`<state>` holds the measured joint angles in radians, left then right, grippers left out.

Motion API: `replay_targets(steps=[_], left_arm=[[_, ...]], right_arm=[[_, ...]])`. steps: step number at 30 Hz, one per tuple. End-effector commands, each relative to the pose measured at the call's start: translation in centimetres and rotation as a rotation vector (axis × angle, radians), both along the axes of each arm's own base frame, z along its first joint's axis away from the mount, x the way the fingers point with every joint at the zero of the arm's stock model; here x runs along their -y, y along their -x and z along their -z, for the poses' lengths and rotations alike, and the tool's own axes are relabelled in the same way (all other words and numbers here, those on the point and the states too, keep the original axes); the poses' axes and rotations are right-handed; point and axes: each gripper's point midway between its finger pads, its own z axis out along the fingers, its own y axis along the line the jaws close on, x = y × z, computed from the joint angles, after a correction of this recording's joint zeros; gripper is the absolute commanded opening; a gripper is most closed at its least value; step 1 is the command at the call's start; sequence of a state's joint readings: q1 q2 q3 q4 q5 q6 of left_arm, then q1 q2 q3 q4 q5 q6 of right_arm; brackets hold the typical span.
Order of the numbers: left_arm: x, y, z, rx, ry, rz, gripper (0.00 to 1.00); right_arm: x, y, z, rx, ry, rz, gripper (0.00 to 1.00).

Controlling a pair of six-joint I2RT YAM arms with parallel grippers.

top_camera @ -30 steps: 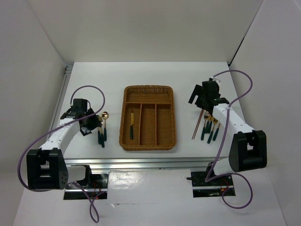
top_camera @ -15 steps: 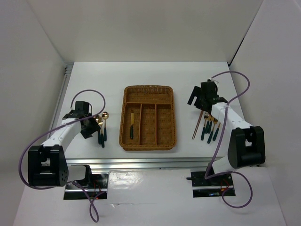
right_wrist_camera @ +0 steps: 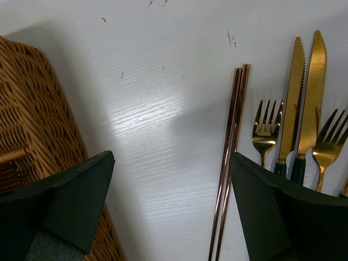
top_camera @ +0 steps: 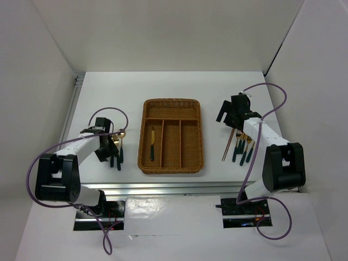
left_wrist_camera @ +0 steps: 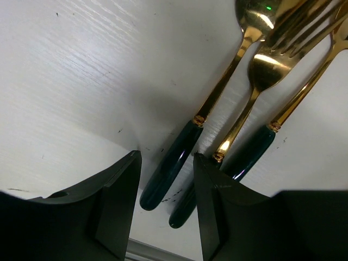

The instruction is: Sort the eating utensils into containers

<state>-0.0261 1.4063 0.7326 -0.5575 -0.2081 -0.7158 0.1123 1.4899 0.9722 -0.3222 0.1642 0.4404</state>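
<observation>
left gripper (left_wrist_camera: 167, 159) jaws narrowly apart; right gripper (right_wrist_camera: 171, 157) jaws spread wide.

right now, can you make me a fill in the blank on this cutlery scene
The rectangular brown woven wicker tray holds exactly ___ green-handled utensil.
In the top view, the thin brown-gold chopsticks lie to the tray's ___.
The left gripper straddles a dark green ___.
Missing: one; right; handle.
</observation>
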Motion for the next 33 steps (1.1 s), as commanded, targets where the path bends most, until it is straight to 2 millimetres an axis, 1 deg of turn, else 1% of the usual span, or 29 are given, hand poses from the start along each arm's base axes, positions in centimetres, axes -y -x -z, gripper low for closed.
replay_targets(steps=[1,4,5,7,8,12,13,14,20,21,25,26,27,28,30,31,33], left_arm=[[-0.2,-1.3,-0.8,0.037,-0.022,-0.023,0.57],[-0.4,-1.1,-0.3,0.018,-0.029,-0.034,0.57],[-0.4,-1.0,0.0,0.005,-0.03,-0.034,0.52],[-0.6,-0.8,0.5,-0.019,-0.043,-0.037,0.49],[-0.6,-1.1,0.3,-0.01,-0.043,-0.037,0.48],[-0.6,-1.0,1.0,-0.032,-0.044,-0.037,0.38],[-0.5,-0.6,1.2,-0.042,-0.036,-0.034,0.37],[-0.5,-0.8,1.4,-0.044,-0.035,-0.034,0.36],[-0.8,-0.6,1.2,-0.042,-0.054,-0.048,0.28],[-1.0,-1.2,0.6,-0.018,-0.063,-0.052,0.27],[-1.2,-1.2,-1.2,0.012,-0.072,-0.055,0.24],[-1.4,-1.7,-2.4,0.052,-0.082,-0.061,0.22],[-1.4,-1.6,-2.8,0.062,-0.082,-0.061,0.22],[-1.4,-2.2,-3.9,0.092,-0.08,-0.062,0.22],[-0.7,-2.8,-5.7,0.152,-0.056,-0.036,0.22],[-0.5,-3.6,-7.0,0.193,-0.056,-0.02,0.22],[0.6,-4.2,-8.6,0.234,-0.034,0.021,0.22]], right_arm=[[0.2,-1.3,-1.2,0.052,0.005,0.002,0.94],[0.4,-1.3,-1.2,0.053,0.012,0.008,0.94],[0.4,-1.3,-0.9,0.044,0.013,0.008,0.94],[0.4,-1.3,-0.9,0.043,0.013,0.008,0.94],[0.5,-1.4,-0.9,0.044,0.019,0.014,0.94],[0.6,-1.4,-0.9,0.044,0.019,0.014,0.94],[0.6,-1.4,-0.9,0.044,0.019,0.014,0.94],[0.6,-1.4,-0.9,0.044,0.019,0.014,0.94],[0.6,-1.4,-0.9,0.044,0.019,0.014,0.94],[0.5,-1.6,-1.3,0.053,0.018,0.014,0.94],[0.5,-1.6,-1.3,0.054,0.012,0.021,0.94],[0.5,-1.6,-1.3,0.054,0.012,0.021,0.94],[0.5,-1.6,-1.3,0.054,0.012,0.021,0.94],[0.5,-1.6,-1.3,0.054,0.012,0.021,0.94],[0.5,-1.9,-1.6,0.063,0.011,0.021,0.94],[0.5,-1.9,-1.6,0.063,0.011,0.021,0.94],[0.4,-2.0,-1.8,0.072,0.01,0.021,0.94]])
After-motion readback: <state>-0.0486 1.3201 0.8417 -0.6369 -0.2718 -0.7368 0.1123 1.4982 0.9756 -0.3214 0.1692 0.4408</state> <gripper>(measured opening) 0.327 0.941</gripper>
